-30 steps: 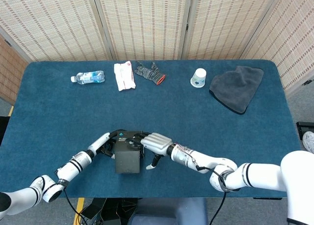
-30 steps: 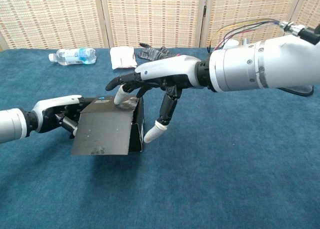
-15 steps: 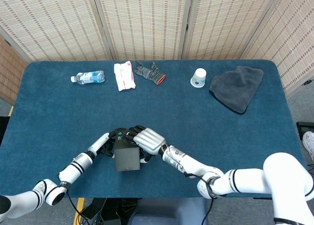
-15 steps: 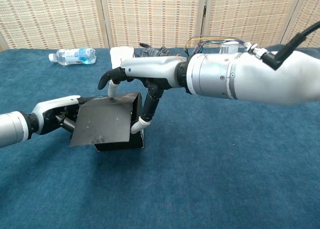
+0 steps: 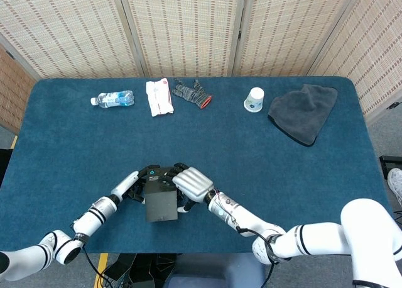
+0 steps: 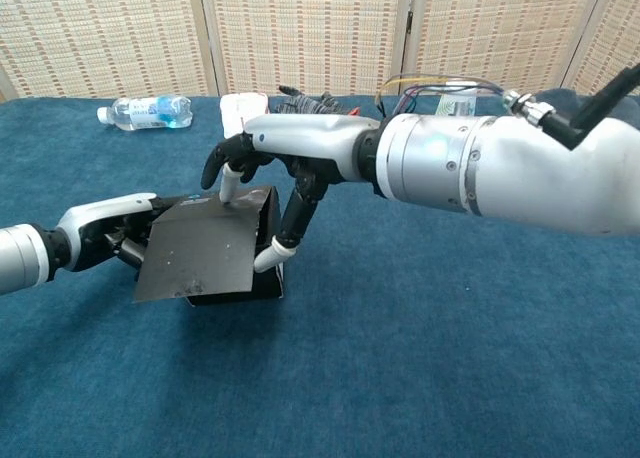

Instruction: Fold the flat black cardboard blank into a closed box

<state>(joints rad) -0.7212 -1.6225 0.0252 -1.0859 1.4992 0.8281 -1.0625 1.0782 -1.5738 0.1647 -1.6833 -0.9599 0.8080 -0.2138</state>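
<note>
since a second ago the right robot hand (image 6: 262,168) has been brought slightly further over the box (image 5: 161,197), and the lid flap (image 6: 195,257) has been pressed from a steep slant down toward the top. the box is standing near the front edge of the bench (image 5: 264,168), already raised into a cube, with the flap still tilted and not yet tucked. it is being braced on its far left side by the left robot hand (image 6: 112,230), whose fingers are curled against the wall; whether the wall is truly being gripped cannot be told. the right hand's fingers are spread, fingertips resting on the flap's hinge edge and one finger reaching down the right wall; nothing is being enclosed by it.

the cardboard is judged to be light and thin, stiff across its panels but weak at the creases, so it is likely to slide on the cloth or buckle if pushed hard. pressure is best applied near the flap's free edge, while the opposite wall is being steadied.
</note>
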